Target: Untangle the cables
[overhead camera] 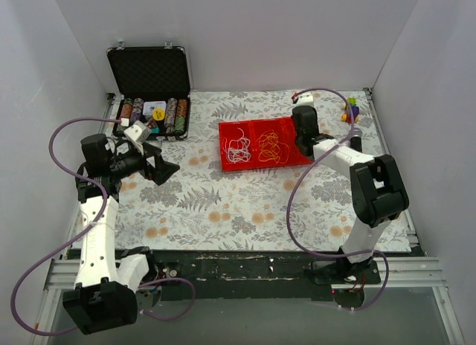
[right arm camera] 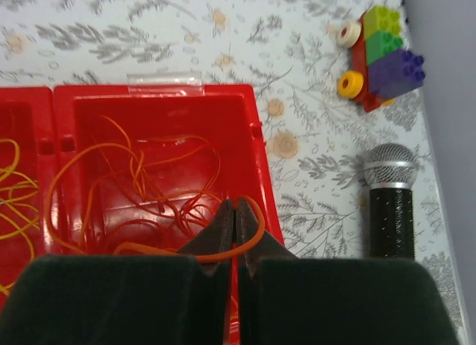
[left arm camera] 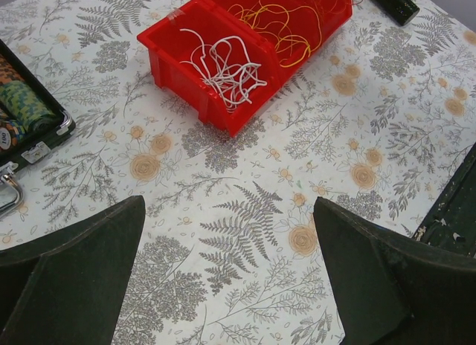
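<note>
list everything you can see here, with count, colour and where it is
tray: 1, red, three compartments, centre-right of the table
white cables: one tangle, white, tray's left compartment
yellow cables: one tangle, yellow, middle compartment
red cables: one tangle, orange-red, right compartment
case: 1, black, open, far left
poker chips: several rows, mixed colours, inside the case
microphone: 1, black with silver head, right of the tray
toy bricks: one small wheeled stack, mixed colours, far right
tablecloth: 1, white floral
left arm: jaws open, near the case
right arm: jaws shut, over the red cables
</note>
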Motion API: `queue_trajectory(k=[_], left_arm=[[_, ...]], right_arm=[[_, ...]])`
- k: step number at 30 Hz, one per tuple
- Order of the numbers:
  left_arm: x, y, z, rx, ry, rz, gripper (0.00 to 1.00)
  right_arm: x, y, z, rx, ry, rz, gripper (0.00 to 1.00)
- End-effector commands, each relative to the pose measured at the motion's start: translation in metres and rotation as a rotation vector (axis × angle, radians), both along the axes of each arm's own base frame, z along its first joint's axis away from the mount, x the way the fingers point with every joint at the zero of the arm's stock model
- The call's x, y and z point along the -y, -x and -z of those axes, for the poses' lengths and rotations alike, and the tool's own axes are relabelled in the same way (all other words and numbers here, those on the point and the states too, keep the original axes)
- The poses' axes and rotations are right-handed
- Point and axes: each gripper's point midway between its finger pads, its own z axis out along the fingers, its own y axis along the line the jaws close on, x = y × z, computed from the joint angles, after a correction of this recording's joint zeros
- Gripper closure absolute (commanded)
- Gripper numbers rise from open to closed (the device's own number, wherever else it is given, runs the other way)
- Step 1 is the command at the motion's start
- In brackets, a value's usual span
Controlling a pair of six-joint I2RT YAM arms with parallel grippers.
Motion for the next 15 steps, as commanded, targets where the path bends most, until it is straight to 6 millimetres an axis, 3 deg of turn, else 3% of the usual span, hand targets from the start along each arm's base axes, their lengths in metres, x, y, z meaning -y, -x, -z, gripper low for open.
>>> queue_trajectory(k=[1, 5, 10, 12, 15], left_arm=[[0.001, -0.001, -0.003, 0.023, -0.007, 0.008, 0.02], [0.001, -0.001, -0.007, 0.032, -0.008, 0.009, 0.02], [0.001, -0.002, -0.008, 0.030, -0.005, 0.008, 0.02], [0.002, -0.001, -0.008, 0.026, 0.000, 0.013, 0.02], [0.003, 0.001, -0.009, 0.023, 0.005, 0.016, 0.02]], right_arm=[[0.013, -0.008, 0.021, -0.099, -0.029, 0.101, 0.99], [0.010, -0.015, 0.029, -0.156, -0.051, 0.106, 0.99], [0.000, -0.025, 0.018, -0.137, -0.098, 0.082, 0.97], [-0.003, -0.032, 0.007, -0.123, -0.118, 0.077, 0.83], [-0.006, -0.036, -0.007, -0.099, -0.142, 0.078, 0.73]])
